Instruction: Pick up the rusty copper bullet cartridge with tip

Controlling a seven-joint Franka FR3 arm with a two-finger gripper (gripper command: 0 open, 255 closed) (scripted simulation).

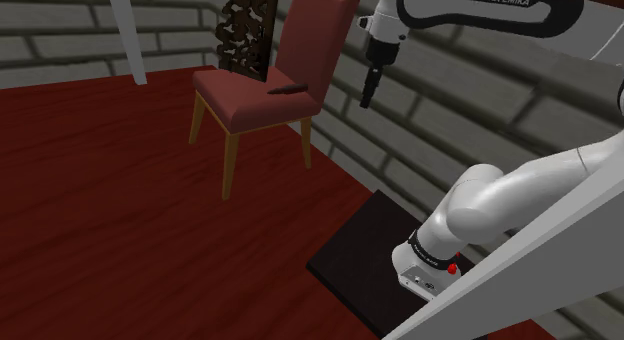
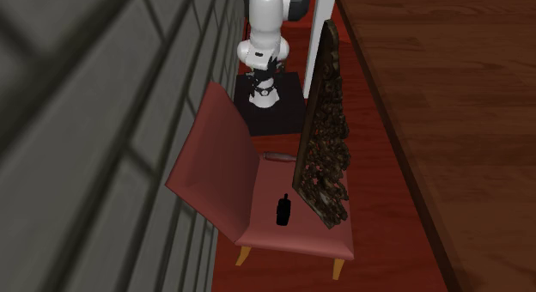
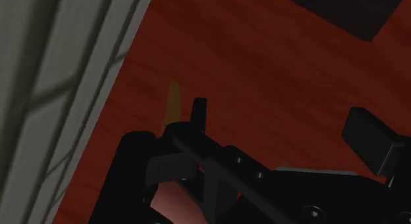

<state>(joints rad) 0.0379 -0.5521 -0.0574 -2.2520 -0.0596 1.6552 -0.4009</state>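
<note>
- Cartridge [image 1: 287, 89]: a slender, dark piece lying flat on the seat [image 1: 240, 100] of a red chair [image 1: 262, 110], close to the foot of the backrest [image 1: 322, 33].
- Shape: long and narrow, tapering toward one end — the tip.
- Colour: dull dark brown in the shoulder view. In the second exterior view it reads as a short reddish-brown rod near the seat edge that faces the stand [image 1: 360, 253].
- Gripper [image 1: 366, 100]: hangs in the air at the shoulder view's right of the backrest, pointing down, apart from the cartridge.
- Fingers [image 3: 196, 117]: in the wrist view they stand apart, with dark red floor [image 3: 263, 58] showing between them — nothing is held.
- Chair: red upholstery and light wooden legs. It stands on the floor beside a grey brick wall [image 1: 470, 98].
- Panel [image 1: 247, 33]: dark and ornamental, standing upright on the seat on the side away from the stand.
</note>
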